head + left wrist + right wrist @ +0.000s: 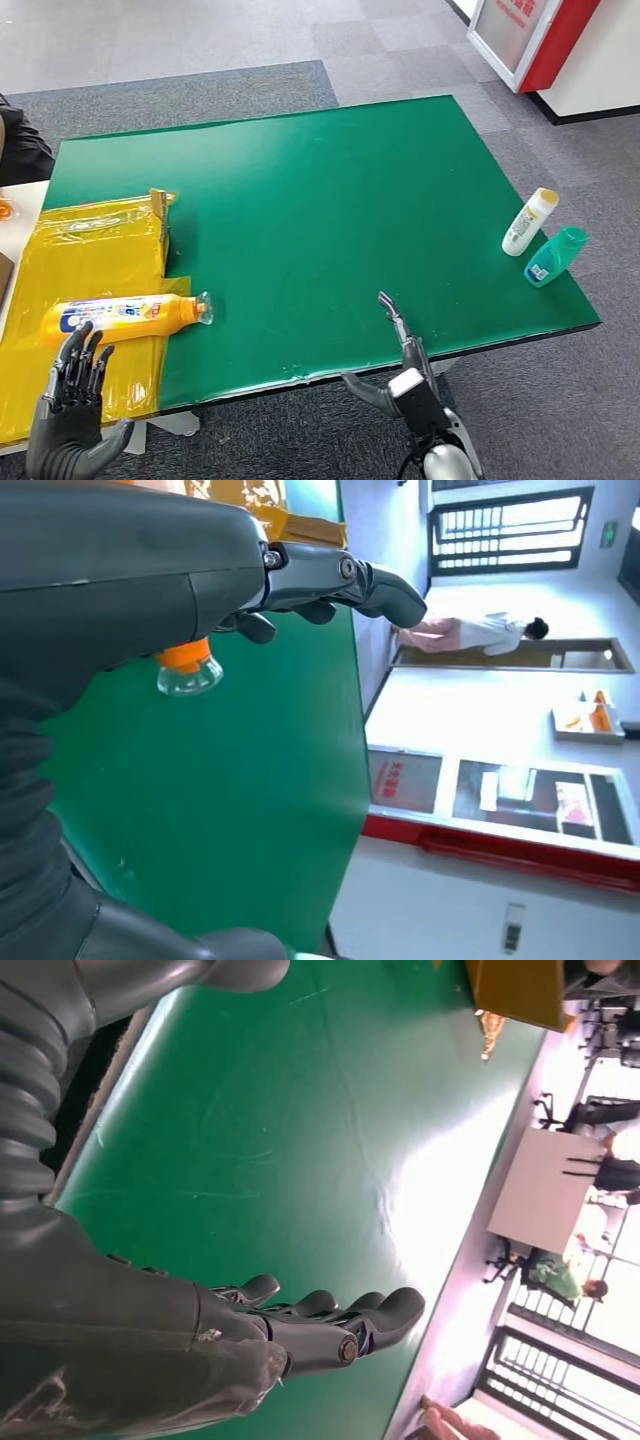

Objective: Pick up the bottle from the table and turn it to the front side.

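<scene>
An orange bottle (124, 317) with a blue and white label lies on its side on a yellow plastic sheet (83, 250) at the table's left, its clear cap (204, 309) pointing right. My left hand (72, 400) hovers open just in front of the bottle, fingers spread, not touching it. In the left wrist view the clear cap (189, 672) shows beyond my left hand (226, 570). My right hand (400, 370) is open at the table's front edge, holding nothing. In the right wrist view my right hand (302, 1325) stretches flat over the green table (287, 1110).
A white bottle with a yellow cap (530, 221) and a teal bottle (555, 256) stand at the green table's (340, 200) right edge. A small upright yellow box (159, 215) stands behind the sheet. A red and white cabinet (543, 40) stands at the back right.
</scene>
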{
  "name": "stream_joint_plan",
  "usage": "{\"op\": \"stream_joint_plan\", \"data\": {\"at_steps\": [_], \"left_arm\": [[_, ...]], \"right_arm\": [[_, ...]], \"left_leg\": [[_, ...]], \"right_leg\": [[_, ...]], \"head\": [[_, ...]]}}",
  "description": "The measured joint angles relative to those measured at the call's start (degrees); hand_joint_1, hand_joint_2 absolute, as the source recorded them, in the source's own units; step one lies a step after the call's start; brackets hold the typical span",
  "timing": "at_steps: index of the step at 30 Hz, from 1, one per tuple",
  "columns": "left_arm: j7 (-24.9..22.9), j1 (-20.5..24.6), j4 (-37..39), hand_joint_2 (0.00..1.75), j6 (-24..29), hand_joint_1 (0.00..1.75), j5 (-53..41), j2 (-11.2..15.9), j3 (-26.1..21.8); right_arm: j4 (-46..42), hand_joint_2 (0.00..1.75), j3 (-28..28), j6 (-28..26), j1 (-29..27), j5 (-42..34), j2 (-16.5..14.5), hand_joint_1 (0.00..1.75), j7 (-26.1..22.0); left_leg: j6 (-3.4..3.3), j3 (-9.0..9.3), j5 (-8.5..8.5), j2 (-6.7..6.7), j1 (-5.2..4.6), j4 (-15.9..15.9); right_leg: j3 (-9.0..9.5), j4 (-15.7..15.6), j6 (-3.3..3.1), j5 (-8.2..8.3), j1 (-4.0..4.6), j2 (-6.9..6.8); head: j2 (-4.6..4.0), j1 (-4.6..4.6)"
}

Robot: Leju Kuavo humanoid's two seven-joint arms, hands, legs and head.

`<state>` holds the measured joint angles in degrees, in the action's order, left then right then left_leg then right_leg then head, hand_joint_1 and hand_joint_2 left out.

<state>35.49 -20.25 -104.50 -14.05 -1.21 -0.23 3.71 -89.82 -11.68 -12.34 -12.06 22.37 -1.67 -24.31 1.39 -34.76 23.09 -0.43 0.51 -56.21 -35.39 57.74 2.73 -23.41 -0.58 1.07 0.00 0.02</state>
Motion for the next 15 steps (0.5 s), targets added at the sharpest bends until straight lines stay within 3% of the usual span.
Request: {"op": "stream_joint_plan", "data": {"at_steps": [6,15], "left_arm": [[-1.40,-0.82,4.33,1.75,0.24,0.00,-4.16,-4.06,-0.89],[-2.94,-0.69,9.78,1.75,0.65,0.00,-4.38,-6.17,-0.93]], "right_arm": [[-3.70,1.75,0.04,-1.66,-1.86,-0.91,-0.34,0.00,-4.47],[-4.86,1.75,0.73,-3.26,-3.17,-0.49,-0.52,0.00,-5.83]], "left_leg": [[0.00,0.06,0.01,-0.02,0.00,0.00],[0.00,0.07,0.01,-0.02,0.00,0.00]], "right_leg": [[0.05,0.00,0.00,-0.01,0.00,-0.02],[0.06,0.00,0.00,-0.01,0.00,-0.02]], "head": [[0.00,0.01],[0.00,0.01]]}}
